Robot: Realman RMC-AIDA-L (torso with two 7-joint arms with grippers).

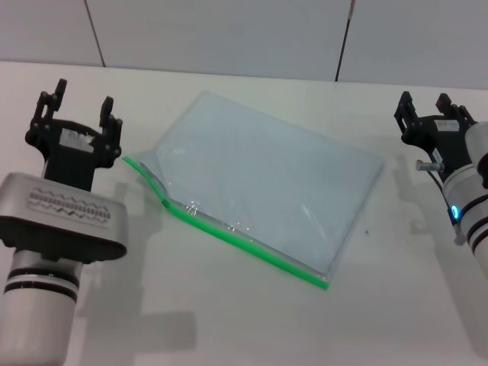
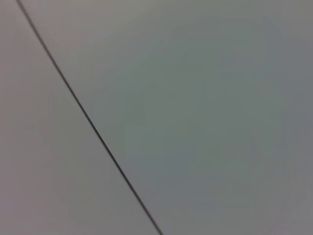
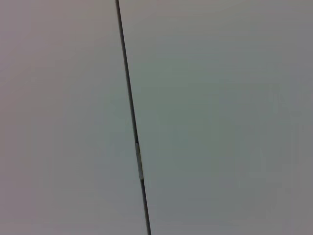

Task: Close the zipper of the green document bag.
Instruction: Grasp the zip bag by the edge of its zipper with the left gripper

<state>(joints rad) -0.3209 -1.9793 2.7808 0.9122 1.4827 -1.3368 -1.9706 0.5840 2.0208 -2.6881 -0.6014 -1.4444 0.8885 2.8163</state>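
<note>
The green document bag [image 1: 267, 179] lies flat on the white table, turned at an angle, in the head view. Its zipper [image 1: 252, 248] runs as a bright green strip along the near long edge. At the strip's left end [image 1: 145, 174] the bag's mouth gapes a little, up to a kink [image 1: 167, 202]. My left gripper [image 1: 80, 99] stands open just left of that end, apart from the bag and holding nothing. Off the bag's right side, my right gripper [image 1: 425, 104] hangs open and empty. Neither wrist view shows the bag or any fingers.
A white table [image 1: 252, 328] carries the bag. Pale wall panels [image 1: 221, 34] with dark seams stand behind it. Both wrist views show only a plain panel crossed by one dark seam [image 2: 93, 129] [image 3: 132, 117].
</note>
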